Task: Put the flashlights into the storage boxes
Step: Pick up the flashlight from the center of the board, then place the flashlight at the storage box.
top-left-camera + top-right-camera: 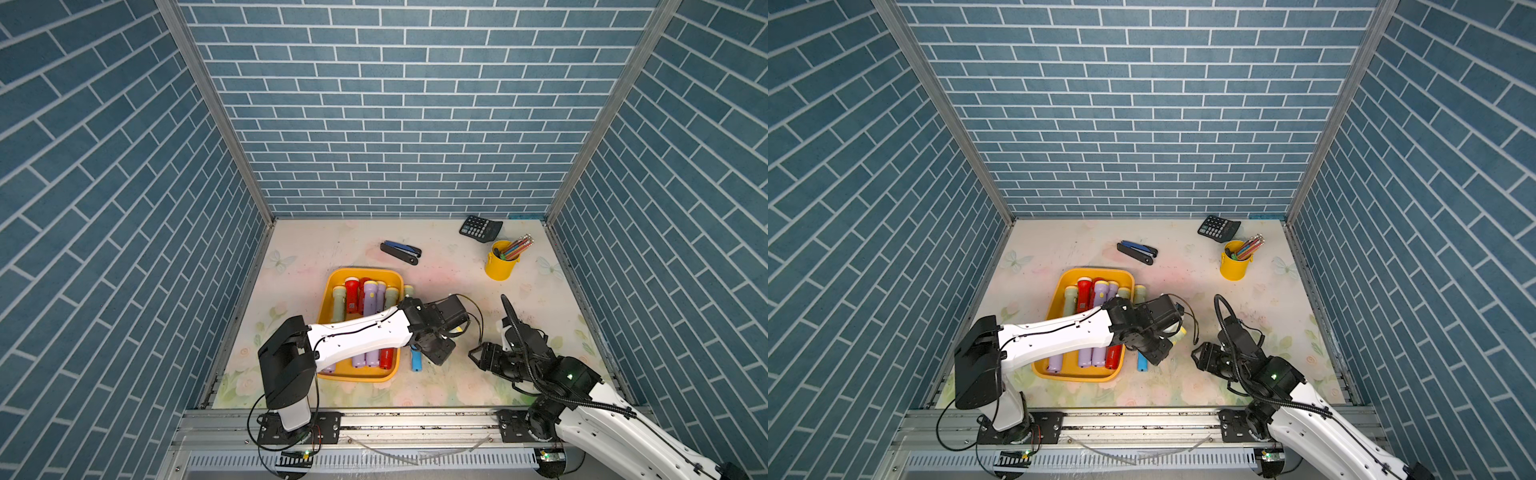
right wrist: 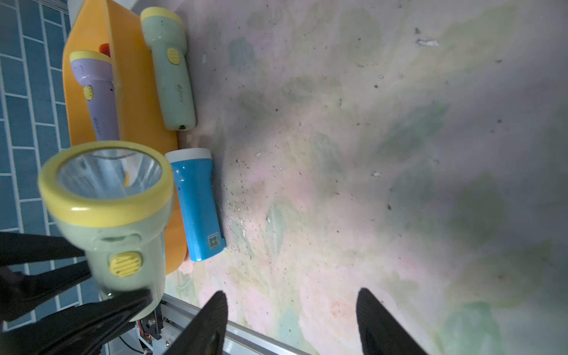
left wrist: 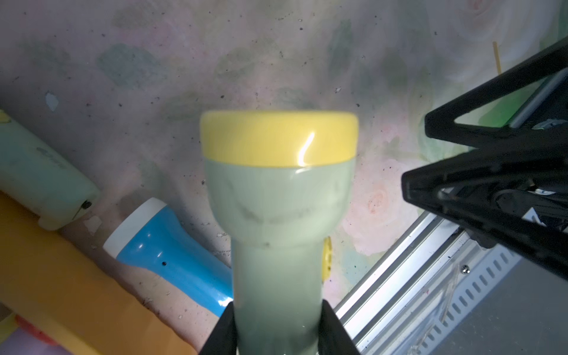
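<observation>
the left tool (image 3: 276, 336) is clamped on the barrel of a green torch (image 3: 278, 199), held clear of the counter (image 1: 457, 286) just beside the tray (image 1: 365, 271). best to carry it over the rim, turn it parallel to the torches (image 1: 370, 299) inside and lower it into a gap before letting go, or it may roll off the pile. the right tool (image 2: 290, 307) hangs half spread and empty. a blue torch (image 2: 196, 209) and a second green torch (image 2: 172, 76) lie on the counter just beside the tray.

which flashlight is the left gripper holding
The pale green flashlight with a yellow head, clamped in the left gripper. The blue flashlight and the other green flashlight lie loose beside the tray.
</observation>
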`<state>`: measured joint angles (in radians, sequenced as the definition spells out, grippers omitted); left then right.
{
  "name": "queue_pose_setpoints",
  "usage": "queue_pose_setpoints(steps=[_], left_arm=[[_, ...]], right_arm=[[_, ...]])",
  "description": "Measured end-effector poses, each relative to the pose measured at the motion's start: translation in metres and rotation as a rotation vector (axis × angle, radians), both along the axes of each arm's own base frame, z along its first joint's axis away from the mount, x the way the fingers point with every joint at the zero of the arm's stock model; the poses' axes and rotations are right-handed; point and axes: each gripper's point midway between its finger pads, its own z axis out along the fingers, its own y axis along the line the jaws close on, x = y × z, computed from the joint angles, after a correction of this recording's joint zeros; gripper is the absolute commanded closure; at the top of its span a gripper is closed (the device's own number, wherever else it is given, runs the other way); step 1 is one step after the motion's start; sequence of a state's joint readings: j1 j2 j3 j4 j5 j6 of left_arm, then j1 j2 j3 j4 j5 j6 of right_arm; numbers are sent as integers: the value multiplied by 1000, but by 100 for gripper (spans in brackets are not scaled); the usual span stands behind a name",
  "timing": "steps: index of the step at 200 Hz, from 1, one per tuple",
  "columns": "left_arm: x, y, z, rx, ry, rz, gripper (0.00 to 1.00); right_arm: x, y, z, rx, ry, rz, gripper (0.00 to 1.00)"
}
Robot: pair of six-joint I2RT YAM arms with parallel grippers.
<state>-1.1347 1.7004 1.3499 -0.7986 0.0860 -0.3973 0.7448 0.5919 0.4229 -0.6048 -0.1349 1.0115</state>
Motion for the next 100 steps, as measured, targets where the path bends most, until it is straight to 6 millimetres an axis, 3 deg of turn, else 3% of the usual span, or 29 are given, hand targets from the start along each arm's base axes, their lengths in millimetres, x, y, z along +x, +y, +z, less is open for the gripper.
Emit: queue_pose_setpoints(steps=[40, 100], left_arm=[[7, 51, -3, -8, 41, 142, 81], [29, 150, 9, -50, 36, 477, 78]], right_arm=[[9, 13, -3, 1, -6, 31, 33], [16, 24, -8, -2, -2, 66, 33]])
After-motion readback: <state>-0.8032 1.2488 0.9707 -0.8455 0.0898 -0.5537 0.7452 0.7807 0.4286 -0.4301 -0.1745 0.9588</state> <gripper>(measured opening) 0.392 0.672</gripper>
